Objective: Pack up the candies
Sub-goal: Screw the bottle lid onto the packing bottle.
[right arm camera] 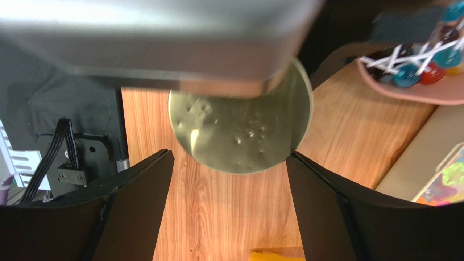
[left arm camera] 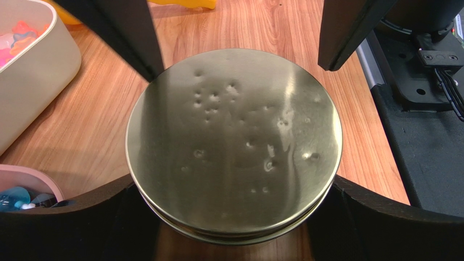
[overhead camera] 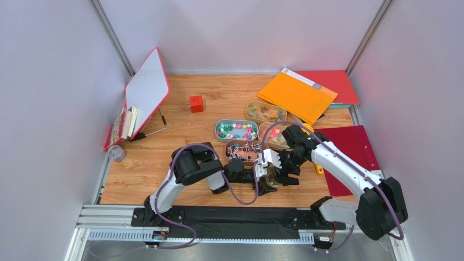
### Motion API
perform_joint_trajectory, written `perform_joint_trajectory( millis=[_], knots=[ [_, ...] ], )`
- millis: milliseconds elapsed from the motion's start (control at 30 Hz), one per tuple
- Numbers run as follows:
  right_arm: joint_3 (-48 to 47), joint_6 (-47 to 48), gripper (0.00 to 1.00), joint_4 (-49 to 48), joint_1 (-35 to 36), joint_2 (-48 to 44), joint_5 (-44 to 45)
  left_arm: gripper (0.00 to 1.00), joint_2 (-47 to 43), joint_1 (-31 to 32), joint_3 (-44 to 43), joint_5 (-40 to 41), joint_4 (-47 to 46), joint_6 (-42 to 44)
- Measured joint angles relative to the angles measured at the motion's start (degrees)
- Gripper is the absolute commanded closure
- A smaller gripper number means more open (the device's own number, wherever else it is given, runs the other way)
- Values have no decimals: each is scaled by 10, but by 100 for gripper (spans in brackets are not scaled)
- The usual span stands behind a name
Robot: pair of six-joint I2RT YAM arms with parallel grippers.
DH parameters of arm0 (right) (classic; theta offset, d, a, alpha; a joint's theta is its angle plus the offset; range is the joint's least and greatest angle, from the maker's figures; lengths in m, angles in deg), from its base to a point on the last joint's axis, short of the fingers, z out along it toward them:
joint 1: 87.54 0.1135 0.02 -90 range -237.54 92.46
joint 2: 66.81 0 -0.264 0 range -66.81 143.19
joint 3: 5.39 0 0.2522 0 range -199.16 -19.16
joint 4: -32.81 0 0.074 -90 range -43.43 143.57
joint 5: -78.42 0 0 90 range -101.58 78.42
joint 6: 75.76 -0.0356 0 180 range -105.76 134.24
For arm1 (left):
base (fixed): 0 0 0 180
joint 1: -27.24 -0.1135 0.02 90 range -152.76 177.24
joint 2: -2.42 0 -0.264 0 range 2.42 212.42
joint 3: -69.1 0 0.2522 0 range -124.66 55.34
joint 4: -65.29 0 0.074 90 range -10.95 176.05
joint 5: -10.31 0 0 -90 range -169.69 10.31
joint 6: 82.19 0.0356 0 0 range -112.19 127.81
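Left wrist view shows the left gripper (left arm camera: 233,181) with its jaws set wide and apparently clasped against the sides of the gold-lidded container (left arm camera: 234,125), just under the lid's rim. The right gripper (right arm camera: 230,156) has its jaws spread either side of that lid; whether they touch it I cannot tell. The candies (overhead camera: 237,130) sit sorted in four oval trays (overhead camera: 217,130) mid-desk, at 12 o'clock from the container, none of them in the container that I can see.

The lid is on, so it looks like the thing to deal with first. Both grippers crowd one small object. If the right jaws close off-centre, they could skid off the smooth rim or strike the left fingers. If the left hold is loose, the container may tip, or be shoved into the nearest tray just beside it, scattering sweets.
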Motion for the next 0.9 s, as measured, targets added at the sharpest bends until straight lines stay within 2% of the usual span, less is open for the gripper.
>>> perform_joint_trajectory(
  millis=[200,500,667,900],
  knots=[
    [57,7,19,24,-2,-56,31,100,0,0,0,0,0,0],
    [49,3,19,92,-28,-120,62,100,7,-2,-10,-2,0,0],
    [-17,-14,19,96,-36,-92,51,100,8,-2,-11,-2,0,0],
    [-67,-26,18,59,-36,13,-8,100,8,-2,-12,-2,2,0]
  ],
)
